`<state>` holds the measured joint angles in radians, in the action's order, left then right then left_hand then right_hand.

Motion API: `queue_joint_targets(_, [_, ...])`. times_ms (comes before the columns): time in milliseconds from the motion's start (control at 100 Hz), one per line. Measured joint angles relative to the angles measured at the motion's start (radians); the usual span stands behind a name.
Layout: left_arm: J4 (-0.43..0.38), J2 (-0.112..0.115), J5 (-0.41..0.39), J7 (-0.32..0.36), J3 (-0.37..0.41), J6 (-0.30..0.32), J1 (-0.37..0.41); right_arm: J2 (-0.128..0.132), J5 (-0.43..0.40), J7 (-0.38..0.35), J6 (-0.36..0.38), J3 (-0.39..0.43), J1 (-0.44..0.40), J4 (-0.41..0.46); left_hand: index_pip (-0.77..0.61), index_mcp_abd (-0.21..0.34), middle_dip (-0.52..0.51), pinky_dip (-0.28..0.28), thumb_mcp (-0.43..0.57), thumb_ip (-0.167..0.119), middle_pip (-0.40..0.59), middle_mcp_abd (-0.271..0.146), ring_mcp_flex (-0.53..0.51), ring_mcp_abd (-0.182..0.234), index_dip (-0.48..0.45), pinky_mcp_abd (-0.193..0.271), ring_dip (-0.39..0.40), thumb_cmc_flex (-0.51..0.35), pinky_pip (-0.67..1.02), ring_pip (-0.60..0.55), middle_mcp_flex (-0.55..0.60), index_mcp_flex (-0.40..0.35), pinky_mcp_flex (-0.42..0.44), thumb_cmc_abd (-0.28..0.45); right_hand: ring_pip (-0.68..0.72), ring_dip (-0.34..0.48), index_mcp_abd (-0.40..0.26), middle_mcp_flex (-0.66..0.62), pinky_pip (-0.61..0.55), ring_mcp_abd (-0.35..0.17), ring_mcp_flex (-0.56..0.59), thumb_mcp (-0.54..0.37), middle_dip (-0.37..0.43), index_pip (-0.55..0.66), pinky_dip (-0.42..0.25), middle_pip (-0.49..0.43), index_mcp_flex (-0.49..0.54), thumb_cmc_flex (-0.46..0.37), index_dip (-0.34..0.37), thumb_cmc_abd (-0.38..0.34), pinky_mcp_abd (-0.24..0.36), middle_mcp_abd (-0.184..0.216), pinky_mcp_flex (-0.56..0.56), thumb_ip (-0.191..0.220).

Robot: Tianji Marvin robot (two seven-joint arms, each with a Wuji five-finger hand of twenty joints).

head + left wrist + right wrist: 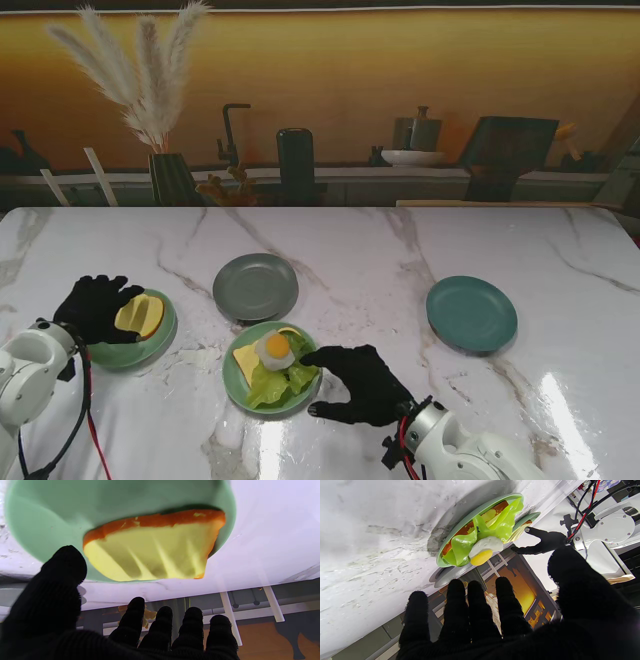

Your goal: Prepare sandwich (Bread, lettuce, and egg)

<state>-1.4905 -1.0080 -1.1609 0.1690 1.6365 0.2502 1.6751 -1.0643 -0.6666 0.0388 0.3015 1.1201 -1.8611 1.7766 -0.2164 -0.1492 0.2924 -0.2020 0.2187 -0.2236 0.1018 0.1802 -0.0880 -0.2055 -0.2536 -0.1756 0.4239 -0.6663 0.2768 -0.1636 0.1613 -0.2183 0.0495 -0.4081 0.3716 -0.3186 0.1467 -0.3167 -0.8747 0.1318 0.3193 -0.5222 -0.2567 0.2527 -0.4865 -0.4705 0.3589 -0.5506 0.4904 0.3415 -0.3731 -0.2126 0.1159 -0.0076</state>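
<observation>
Both robot hands spread empty; the left wrist view shows bread slice (152, 550) grooves.

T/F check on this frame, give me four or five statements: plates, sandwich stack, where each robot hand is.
1. The egg lies on lettuce on the middle green plate. True.
2. The grey plate holds bread. False: nothing on it.
3. The left robot hand is at the bread slice. True.
4. The right robot hand grips the teal plate. False: it is open beside the sandwich plate.
</observation>
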Motion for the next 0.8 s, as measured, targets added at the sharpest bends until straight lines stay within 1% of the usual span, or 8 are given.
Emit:
queue_joint_targets(130, [0.031, 0.006, -0.008, 0.005, -0.01, -0.007, -0.016, 0.0, 0.0, -0.003, 0.0, 0.0, 0.0, 0.001, 0.003, 0.0, 0.0, 0.0, 0.0, 0.0, -0.009, 0.0, 0.01, 0.0, 0.012, 0.001, -0.002, 0.0, -0.004, 0.005, -0.011, 0.012, -0.002, -0.013, 0.0, 0.0, 0.0, 0.0, 0.0, 0.0, 0.0, 0.0, 0.0, 0.0, 0.0, 0.0, 0.0, 0.0, 0.0, 0.0, 0.0, 0.0, 0.0, 0.0])
queue_joint_targets(190, [0.047, 0.008, -0.02, -0.005, -0.02, -0.01, -0.025, 0.0, 0.001, -0.004, -0.001, -0.001, 0.0, 0.001, 0.017, 0.0, 0.0, 0.0, 0.01, 0.0, -0.011, 0.0, 0.01, 0.001, 0.014, 0.002, -0.002, 0.0, -0.004, 0.005, -0.011, 0.024, -0.002, -0.021, 0.0, 0.0, 0.0, 0.0, 0.0, 0.0, 0.0, 0.0, 0.0, 0.0, 0.0, 0.0, 0.0, 0.0, 0.0, 0.0, 0.0, 0.0, 0.0, 0.0])
queue_joint_targets(200, [0.05, 0.009, -0.022, -0.007, -0.021, -0.011, -0.026, 0.0, 0.001, -0.004, -0.001, -0.001, 0.0, 0.001, -0.005, 0.0, 0.0, 0.0, 0.01, 0.0, -0.015, 0.0, 0.01, 0.001, 0.012, 0.002, -0.002, 0.0, -0.004, 0.005, -0.011, 0.024, -0.002, -0.021, 0.0, 0.0, 0.0, 0.0, 0.0, 0.0, 0.0, 0.0, 0.0, 0.0, 0.0, 0.0, 0.0, 0.0, 0.0, 0.0, 0.0, 0.0, 0.0, 0.0])
queue_joint_targets(330, [0.084, 0.012, -0.038, -0.039, -0.045, -0.024, -0.045, 0.001, 0.005, -0.009, -0.002, -0.001, 0.0, 0.002, -0.016, 0.0, 0.0, 0.0, 0.03, 0.0, -0.015, 0.0, 0.01, 0.001, 0.007, 0.002, -0.002, 0.0, -0.001, 0.005, -0.011, 0.023, -0.002, -0.026, 0.0, 0.0, 0.0, 0.0, 0.0, 0.0, 0.0, 0.0, 0.0, 0.0, 0.0, 0.0, 0.0, 0.0, 0.0, 0.0, 0.0, 0.0, 0.0, 0.0])
queue_joint_targets(500, [0.113, 0.015, -0.059, -0.046, -0.069, -0.029, -0.068, 0.001, 0.009, -0.012, -0.003, -0.001, 0.0, 0.002, -0.009, 0.0, 0.0, 0.0, 0.041, 0.003, -0.018, 0.0, 0.01, 0.001, 0.008, 0.003, -0.002, 0.014, 0.0, 0.005, -0.023, 0.034, -0.002, -0.045, 0.0, 0.0, 0.0, 0.0, 0.0, 0.0, 0.0, 0.0, 0.0, 0.0, 0.0, 0.0, 0.001, 0.0, 0.0, 0.0, 0.0, 0.0, 0.0, 0.0])
queue_joint_targets(550, [0.121, 0.017, -0.072, -0.056, -0.075, -0.029, -0.072, 0.001, 0.011, -0.014, -0.005, -0.001, 0.0, 0.002, -0.015, 0.0, 0.0, 0.0, 0.051, 0.007, -0.019, 0.0, 0.01, 0.001, 0.005, 0.005, -0.002, 0.016, 0.001, 0.005, -0.023, 0.033, -0.002, -0.048, 0.0, 0.0, 0.0, 0.0, 0.001, 0.0, 0.0, 0.0, 0.0, 0.01, 0.0, 0.0, 0.02, 0.0, 0.0, 0.0, 0.0, 0.0, 0.0, 0.0])
queue_joint_targets(650, [0.13, 0.019, -0.085, -0.077, -0.084, -0.029, -0.079, 0.001, 0.015, -0.017, -0.008, -0.002, 0.0, 0.002, -0.002, 0.0, 0.025, 0.0, 0.093, 0.01, -0.029, 0.0, 0.01, 0.001, -0.005, 0.012, 0.0, 0.016, 0.012, 0.005, -0.024, 0.033, -0.002, -0.051, 0.0, 0.0, 0.0, 0.0, 0.009, 0.0, 0.0, 0.0, 0.0, 0.01, 0.0, 0.0, 0.021, 0.0, 0.0, 0.0, 0.0, 0.0, 0.0, 0.0])
queue_joint_targets(800, [0.143, 0.023, -0.097, -0.088, -0.095, -0.029, -0.091, 0.001, 0.02, -0.02, -0.012, -0.002, 0.001, 0.002, -0.024, -0.003, 0.045, -0.045, 0.171, 0.01, -0.021, 0.0, 0.01, 0.001, -0.05, 0.012, 0.025, 0.017, 0.094, -0.013, -0.024, 0.033, -0.002, -0.071, 0.0, 0.0, 0.0, 0.0, 0.01, 0.0, 0.0, 0.0, 0.0, 0.01, 0.0, 0.0, 0.021, 0.0, 0.0, 0.0, 0.0, 0.0, 0.0, 0.0])
